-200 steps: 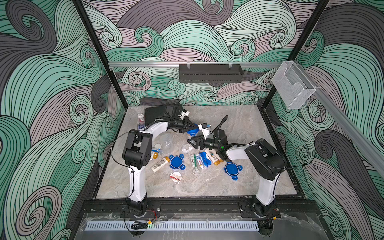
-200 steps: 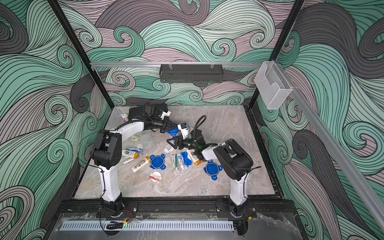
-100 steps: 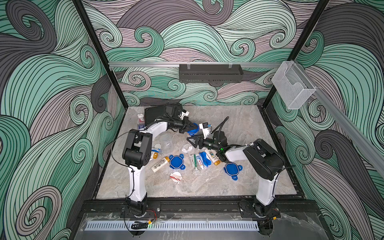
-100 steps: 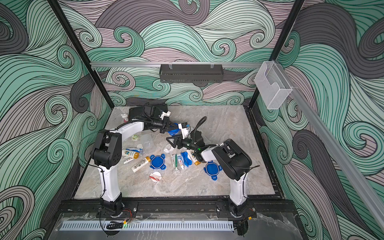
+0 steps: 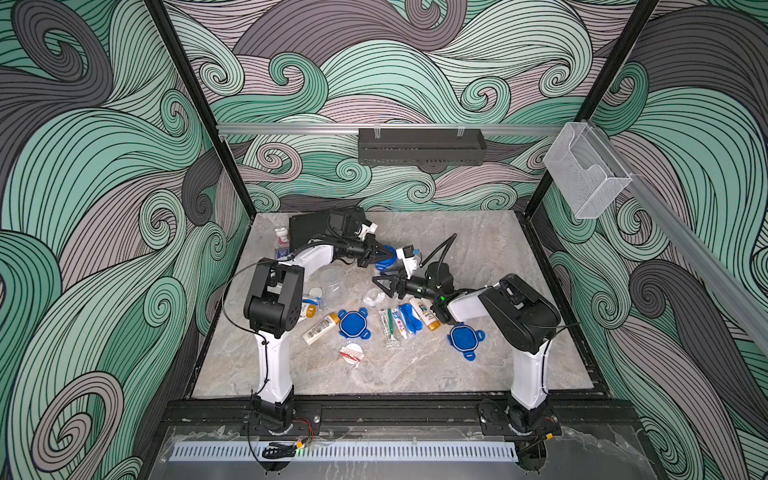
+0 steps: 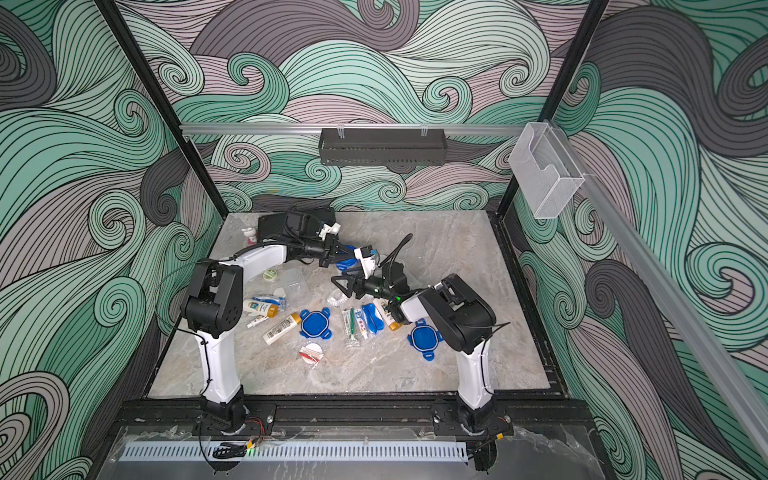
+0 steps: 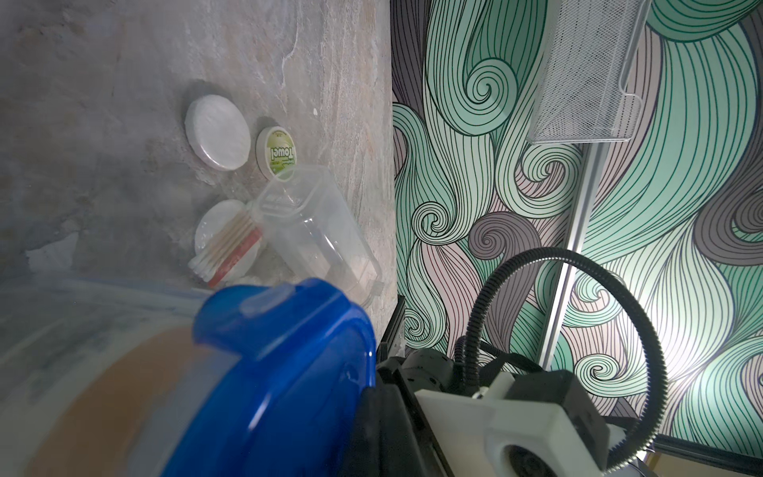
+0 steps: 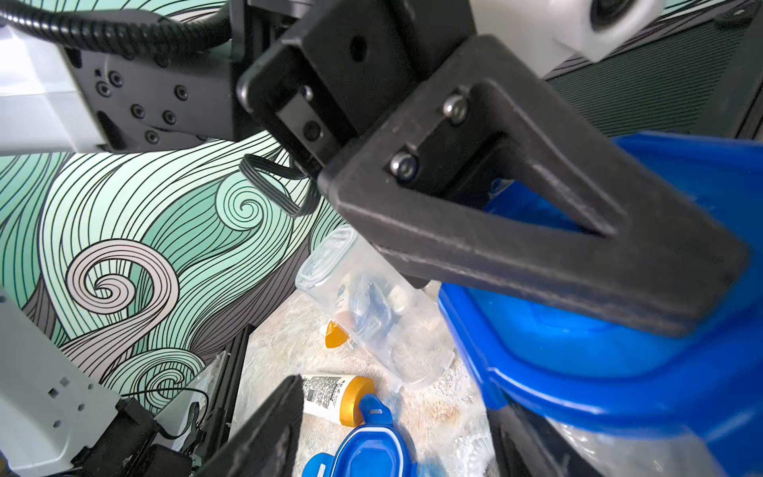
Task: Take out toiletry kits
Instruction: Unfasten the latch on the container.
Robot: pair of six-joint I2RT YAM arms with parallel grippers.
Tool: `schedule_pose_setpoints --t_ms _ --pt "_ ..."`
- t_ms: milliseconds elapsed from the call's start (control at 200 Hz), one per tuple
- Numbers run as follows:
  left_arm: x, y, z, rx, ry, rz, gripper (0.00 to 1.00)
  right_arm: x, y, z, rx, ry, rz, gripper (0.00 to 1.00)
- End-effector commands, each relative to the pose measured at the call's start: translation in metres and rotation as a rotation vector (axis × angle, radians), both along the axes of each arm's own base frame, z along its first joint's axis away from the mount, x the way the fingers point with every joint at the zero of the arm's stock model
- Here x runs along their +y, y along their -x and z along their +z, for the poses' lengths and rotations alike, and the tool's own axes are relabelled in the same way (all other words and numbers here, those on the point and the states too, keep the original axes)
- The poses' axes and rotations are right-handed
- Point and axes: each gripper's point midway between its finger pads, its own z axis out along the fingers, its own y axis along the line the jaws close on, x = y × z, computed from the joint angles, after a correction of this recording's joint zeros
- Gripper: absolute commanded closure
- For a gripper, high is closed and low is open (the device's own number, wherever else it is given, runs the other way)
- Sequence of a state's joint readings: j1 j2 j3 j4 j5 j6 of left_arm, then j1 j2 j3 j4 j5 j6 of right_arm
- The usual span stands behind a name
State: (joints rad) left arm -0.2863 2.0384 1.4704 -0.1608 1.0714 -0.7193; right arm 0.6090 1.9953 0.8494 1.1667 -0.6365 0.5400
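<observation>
On the table [image 5: 490, 245], the case [image 5: 309, 227] lies at rear left, with the pump bottle [image 5: 282, 241] just left of it. A lid [image 5: 353, 323] lies left of the wrapped toothbrush [image 5: 390, 322], a 2nd lid [image 5: 465, 338] right. The round packet [image 5: 352, 353] lies frontmost.

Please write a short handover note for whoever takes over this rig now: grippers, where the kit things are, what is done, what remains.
Left gripper: shut on the blue-lidded tub, mid-table.
Right gripper: open, empty, next to that tub.
Done: loose blue lids off; one clear tub lies empty; bottles and a toothbrush lie on the table.
Left: the held tub looks still lidded; open it and take its kit out.
</observation>
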Motion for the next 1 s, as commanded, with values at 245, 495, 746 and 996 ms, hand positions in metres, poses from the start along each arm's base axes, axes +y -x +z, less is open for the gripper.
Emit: schedule_pose_setpoints --t_ms 245,495,746,996 --pt "0.018 0.009 -0.083 0.203 -0.168 0.082 1.0 0.018 0.028 0.071 -0.308 -0.155 0.217 0.3" --pt "0.019 0.01 -0.087 0.206 -0.177 0.083 1.0 0.018 0.034 0.075 -0.338 -0.153 0.249 0.3" --pt "0.019 0.0 -0.055 0.146 -0.16 0.08 1.0 0.01 0.042 0.045 -0.258 -0.035 0.252 0.28" --pt "0.021 -0.018 0.027 0.001 -0.148 0.069 0.88 -0.043 0.031 0.052 -0.095 -0.004 0.136 0.26"
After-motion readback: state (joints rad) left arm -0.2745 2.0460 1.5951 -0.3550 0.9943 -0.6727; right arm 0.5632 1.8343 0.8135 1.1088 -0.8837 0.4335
